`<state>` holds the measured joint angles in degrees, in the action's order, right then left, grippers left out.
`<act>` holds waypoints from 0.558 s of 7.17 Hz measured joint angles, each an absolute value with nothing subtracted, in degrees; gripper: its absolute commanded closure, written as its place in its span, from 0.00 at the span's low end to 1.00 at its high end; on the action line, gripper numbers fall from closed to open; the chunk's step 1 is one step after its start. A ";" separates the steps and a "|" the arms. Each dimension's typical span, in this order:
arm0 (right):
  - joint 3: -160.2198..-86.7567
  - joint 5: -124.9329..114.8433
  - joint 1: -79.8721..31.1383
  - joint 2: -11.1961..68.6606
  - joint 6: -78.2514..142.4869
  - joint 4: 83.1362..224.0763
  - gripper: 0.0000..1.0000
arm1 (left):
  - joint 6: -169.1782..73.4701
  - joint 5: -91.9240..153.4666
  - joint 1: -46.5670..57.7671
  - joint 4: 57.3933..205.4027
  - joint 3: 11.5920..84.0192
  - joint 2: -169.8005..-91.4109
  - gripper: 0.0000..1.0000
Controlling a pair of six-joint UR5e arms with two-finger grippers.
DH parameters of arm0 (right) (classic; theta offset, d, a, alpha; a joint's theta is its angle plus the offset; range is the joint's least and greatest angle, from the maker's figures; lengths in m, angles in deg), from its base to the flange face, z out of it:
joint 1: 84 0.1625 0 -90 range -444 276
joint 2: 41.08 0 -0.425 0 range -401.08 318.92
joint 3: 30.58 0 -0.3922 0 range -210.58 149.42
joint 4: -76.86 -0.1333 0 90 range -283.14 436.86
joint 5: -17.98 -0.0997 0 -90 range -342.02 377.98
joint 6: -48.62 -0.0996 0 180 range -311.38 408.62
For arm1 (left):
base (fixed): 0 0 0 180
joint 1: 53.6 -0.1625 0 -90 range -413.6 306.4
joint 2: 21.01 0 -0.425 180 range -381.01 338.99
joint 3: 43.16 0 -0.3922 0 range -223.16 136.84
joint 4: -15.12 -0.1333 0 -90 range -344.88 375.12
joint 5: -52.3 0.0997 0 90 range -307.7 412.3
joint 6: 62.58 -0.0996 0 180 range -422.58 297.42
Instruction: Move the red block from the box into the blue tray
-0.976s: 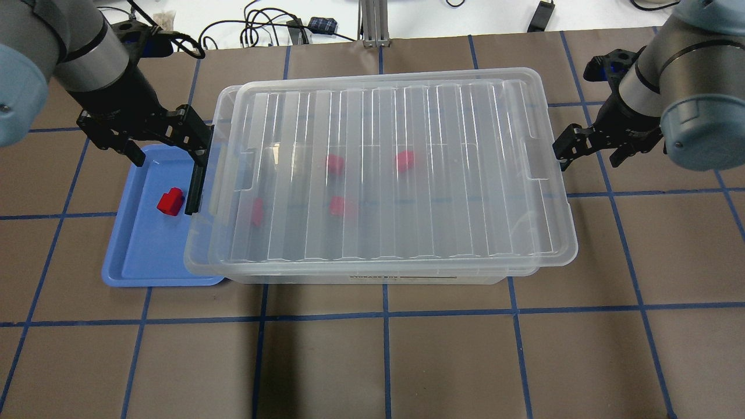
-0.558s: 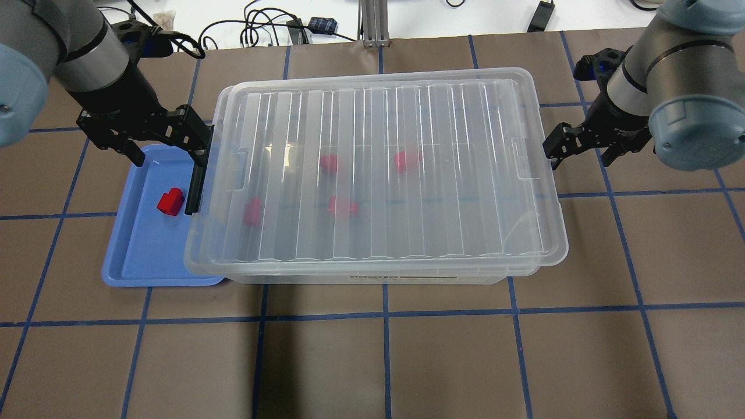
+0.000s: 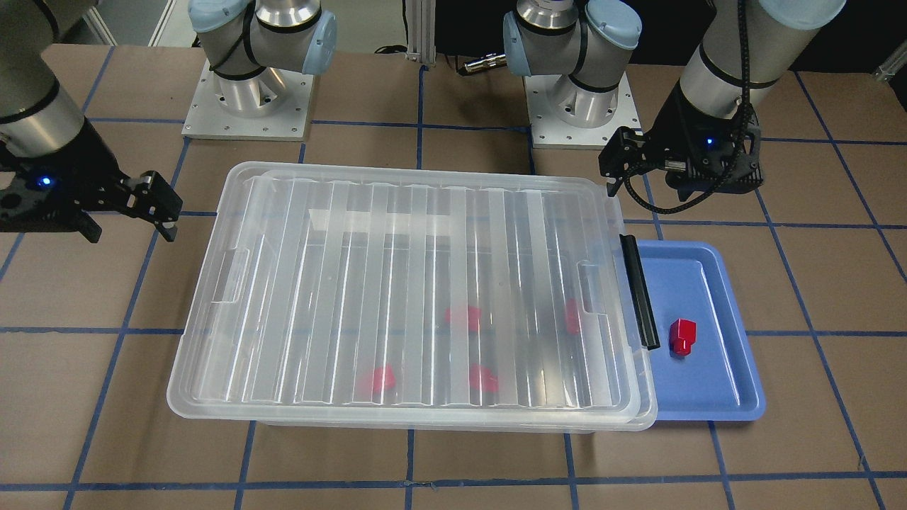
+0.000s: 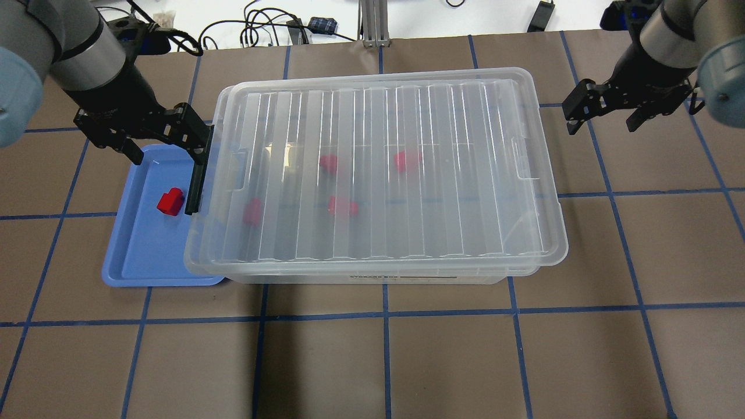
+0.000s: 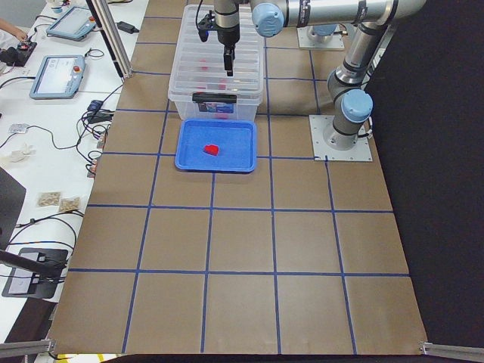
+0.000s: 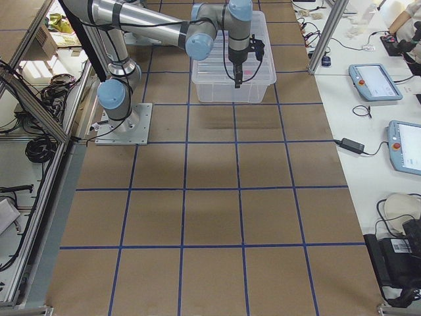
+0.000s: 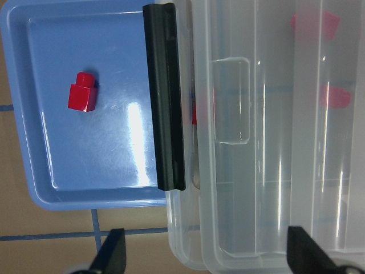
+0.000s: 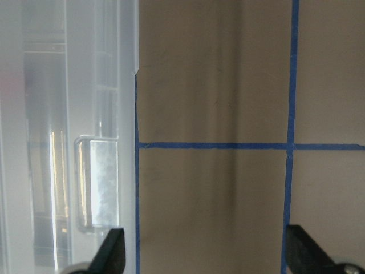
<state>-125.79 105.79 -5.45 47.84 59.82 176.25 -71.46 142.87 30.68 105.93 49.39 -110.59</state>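
Note:
One red block (image 4: 170, 202) lies in the blue tray (image 4: 145, 250), also seen in the front view (image 3: 682, 336) and the left wrist view (image 7: 81, 97). The clear box (image 4: 465, 203) has its ribbed lid on; several red blocks (image 4: 342, 206) show blurred through it. Its black latch (image 4: 195, 180) hangs at the tray side. My left gripper (image 4: 169, 148) is open and empty, above the tray's far end and the box's left edge. My right gripper (image 4: 603, 119) is open and empty, above the table beside the box's right end.
The blue tray (image 3: 701, 389) sits tight against the box (image 3: 319, 283), partly under its rim. Brown table with blue grid lines lies all around. Cables and a metal post stand beyond the far edge. The robot bases (image 3: 248, 99) are bolted behind the box.
The lid slid left and settled square on the box. My right gripper then drew back from the box's right end, up and to the far right. The left gripper stayed put.

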 measured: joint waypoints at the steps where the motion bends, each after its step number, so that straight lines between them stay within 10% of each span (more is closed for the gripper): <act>1: -123.57 105.58 -3.80 49.48 57.22 172.36 0.00 | -71.43 142.93 30.67 105.92 49.39 -110.61 0.00; 4: -119.45 106.06 5.95 50.43 44.84 167.50 0.00 | -71.32 142.59 30.74 105.88 49.38 -110.85 0.00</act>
<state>-119.45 106.06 5.95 50.43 44.84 167.50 -71.32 142.59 30.74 105.88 49.38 -110.85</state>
